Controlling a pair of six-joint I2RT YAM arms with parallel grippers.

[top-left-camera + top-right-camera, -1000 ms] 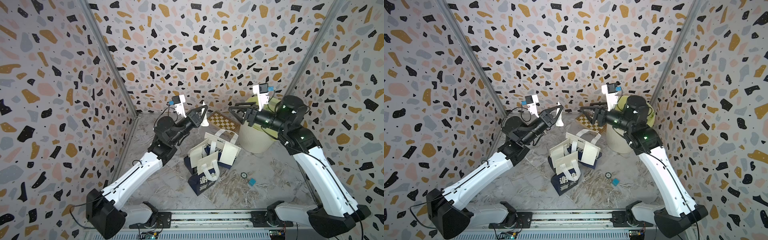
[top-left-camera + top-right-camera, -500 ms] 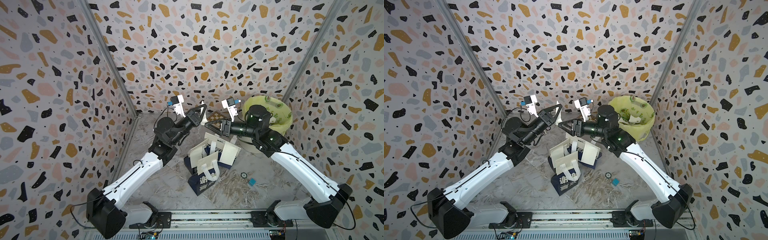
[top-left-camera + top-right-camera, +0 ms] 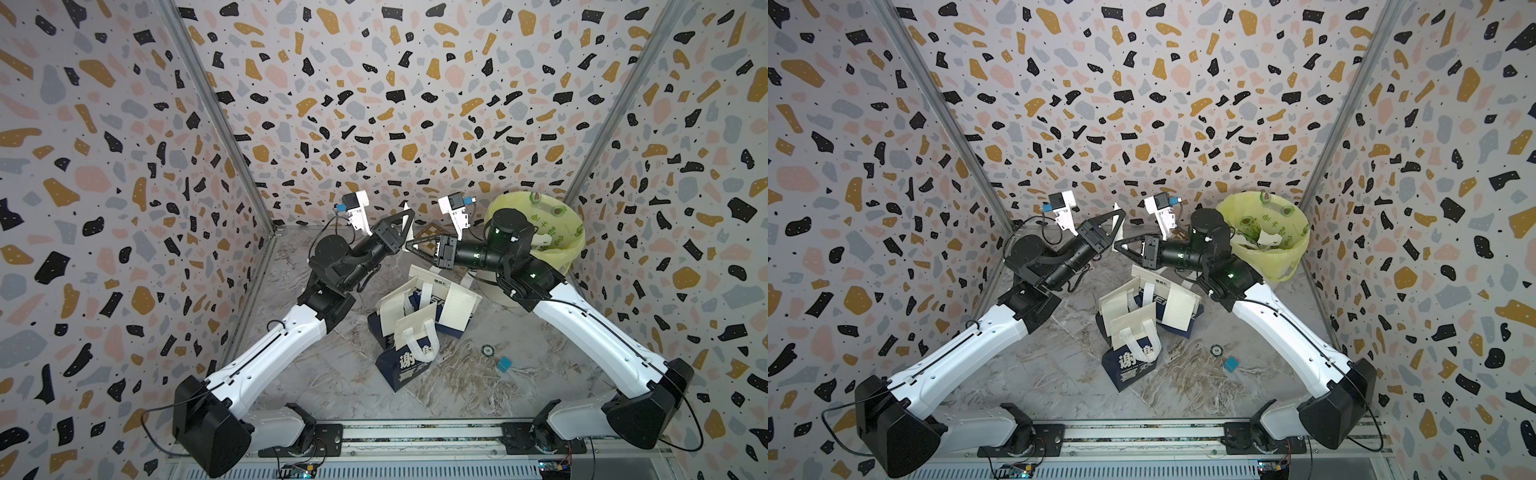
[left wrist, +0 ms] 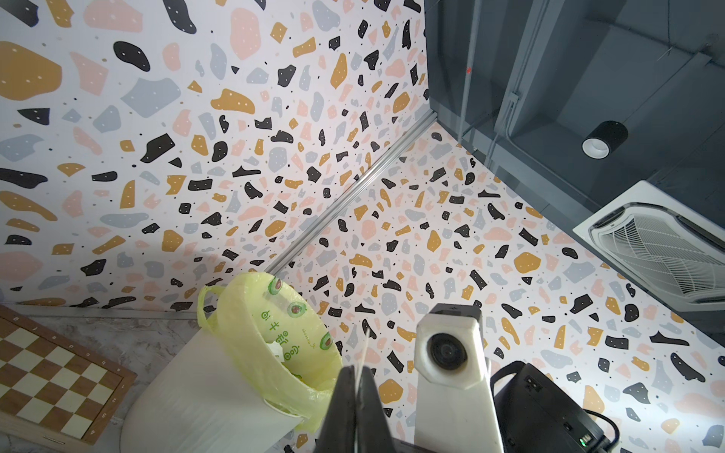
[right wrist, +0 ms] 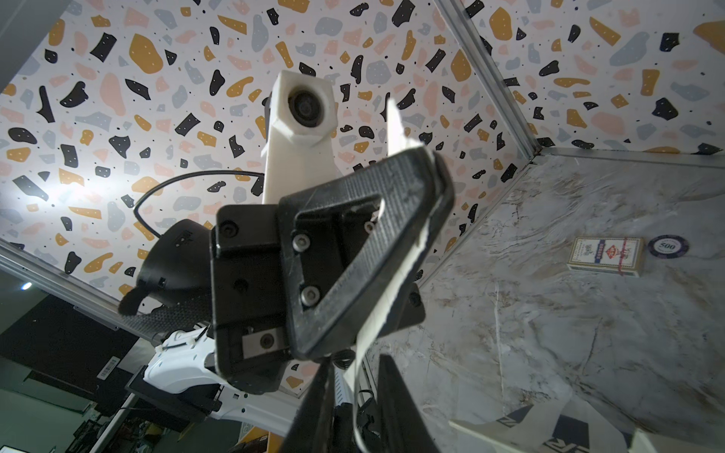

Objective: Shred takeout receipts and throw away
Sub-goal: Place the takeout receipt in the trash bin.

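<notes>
Left gripper (image 3: 409,214) was clamped shut on a receipt (image 5: 393,129), held in the air just beside the bin (image 3: 561,249), about level with its rim. Right gripper (image 3: 409,245) met it tip to tip, reaching in from the bin's side. Both top views gave only a white sliver of the receipt (image 3: 1116,208) above and below the left gripper's fingers. The right wrist view showed far more. There the strip ran down along the left gripper's finger and hung between the right gripper's (image 5: 355,362) fingers. These stood slightly apart on either side of it, and whether they touched the paper could not be told. The left wrist view caught the receipt (image 4: 365,347) edge-on, a thin line rising from the shut gripper (image 4: 355,370), and a chessboard (image 4: 51,368) near the bin's foot. Only the right wrist view showed a card box (image 5: 606,257) on the table (image 5: 588,353).
</notes>
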